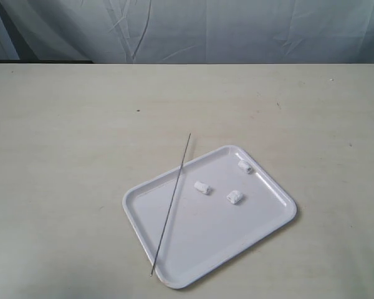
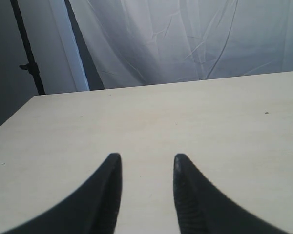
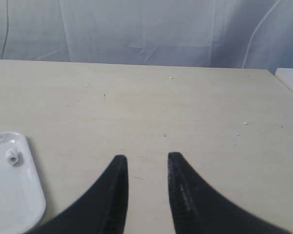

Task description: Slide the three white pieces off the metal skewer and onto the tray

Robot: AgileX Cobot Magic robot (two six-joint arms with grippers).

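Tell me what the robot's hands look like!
The left hand and right hand each have two black fingers, wide at the base and curving to rounded tips, like horns. Their inner sides look finely ribbed. No cables or markings show, and the arms are out of view.

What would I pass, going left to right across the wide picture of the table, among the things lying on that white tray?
metal skewer → first white piece → second white piece → third white piece. The tray stretches under all of them, so it has no place in the order.
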